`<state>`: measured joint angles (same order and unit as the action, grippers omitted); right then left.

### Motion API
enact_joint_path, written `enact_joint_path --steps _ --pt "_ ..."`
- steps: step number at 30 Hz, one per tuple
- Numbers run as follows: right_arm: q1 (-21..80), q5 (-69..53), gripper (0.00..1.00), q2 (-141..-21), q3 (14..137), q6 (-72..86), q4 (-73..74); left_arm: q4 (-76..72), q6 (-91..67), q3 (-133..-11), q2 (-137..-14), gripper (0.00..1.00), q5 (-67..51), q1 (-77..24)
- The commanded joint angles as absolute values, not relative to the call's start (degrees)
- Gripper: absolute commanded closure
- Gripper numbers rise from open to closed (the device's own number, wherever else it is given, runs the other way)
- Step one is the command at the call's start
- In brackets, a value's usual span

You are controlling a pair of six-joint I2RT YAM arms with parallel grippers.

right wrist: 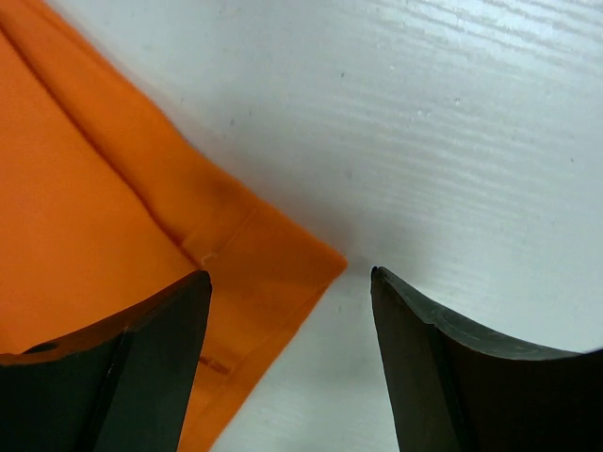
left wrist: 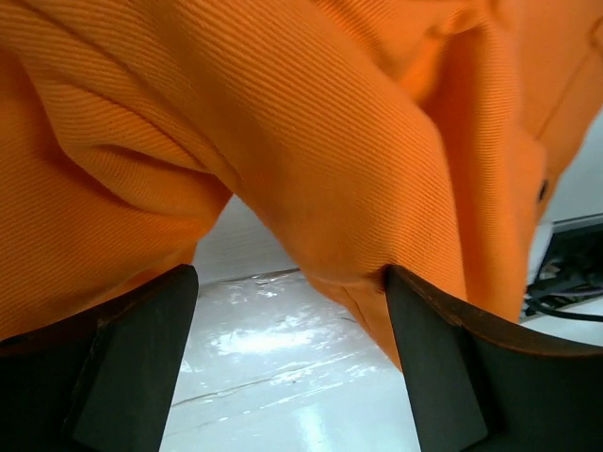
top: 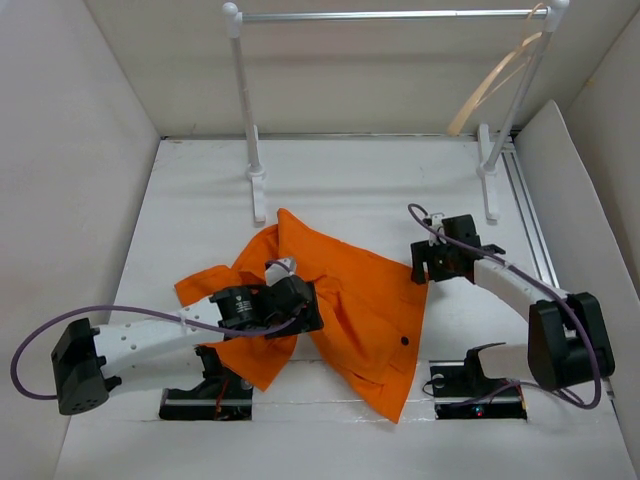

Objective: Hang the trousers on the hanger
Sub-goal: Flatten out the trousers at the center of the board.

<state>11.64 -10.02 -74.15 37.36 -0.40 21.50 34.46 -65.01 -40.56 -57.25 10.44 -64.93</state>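
The trousers (top: 355, 300) are lying crumpled on the white table (top: 190, 200), in the middle, between the two arms. The left gripper (left wrist: 287, 278) is reaching into the left part of the cloth with its fingers wide apart. A fold of orange cloth is hanging between them, but the fingers are not pressing on it. The right gripper (right wrist: 290, 275) is pointing down at the right edge of the trousers, also with its fingers spread, and a corner of the cloth is lying under the gap. A small dark button (top: 405, 341) is showing on the near right part of the trousers. The hanger (top: 490, 85) is hanging at the far right end of the rack (top: 390, 15), well apart from the trousers.
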Motion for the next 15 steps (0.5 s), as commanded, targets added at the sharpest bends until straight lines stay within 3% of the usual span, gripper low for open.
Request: enact_joint_path --steps 1,3,4,5,6,7,8,9,10,11,13,15 --pt "11.25 -10.44 0.26 -76.99 35.6 2.63 12.23 30.59 -66.71 -38.24 -57.91 0.24 8.18 -65.3" --pt "11.95 -10.55 0.34 -78.13 34.81 3.95 9.86 28.57 -66.71 -37.27 -58.62 0.31 7.74 -65.3" --pt "11.95 -12.29 0.49 -78.83 33.93 5.61 8.71 27.35 -66.62 -37.0 -59.06 0.41 7.56 -65.3" --pt "11.95 -12.3 0.49 -79.36 33.93 5.62 8.7 26.81 -66.62 -37.0 -59.06 0.41 7.56 -65.3" --pt "11.95 -13.17 0.58 -79.89 33.75 5.97 7.4 26.63 -66.62 -37.0 -59.32 0.42 7.73 -65.3" --pt "11.95 -14.23 0.7 -80.15 33.49 6.41 7.03 26.46 -66.27 -37.0 -59.5 0.45 7.91 -65.3" --pt "11.95 -14.33 0.91 -80.16 33.49 6.59 6.86 26.19 -66.1 -37.09 -59.85 0.56 8.08 -65.3" --pt "10.82 -14.33 1.0 -79.46 33.49 6.77 6.94 26.02 -65.92 -37.18 -60.03 0.65 8.17 -65.3" --pt "10.2 -13.2 1.0 -78.24 33.49 6.77 7.47 25.93 -65.48 -37.35 -60.12 0.73 7.74 -65.3" --pt "9.5 -12.31 1.0 -76.48 34.01 6.77 8.34 25.41 -65.3 -37.35 -60.2 0.89 7.47 -65.3" --pt "5.74 -8.2 1.0 -70.59 35.59 5.55 11.94 24.61 -64.6 -37.35 -60.21 0.99 6.08 -65.3" --pt "2.13 -5.46 1.0 -67.51 39.97 4.4 15.81 22.51 -62.94 -37.44 -60.55 1.0 4.32 -65.3"
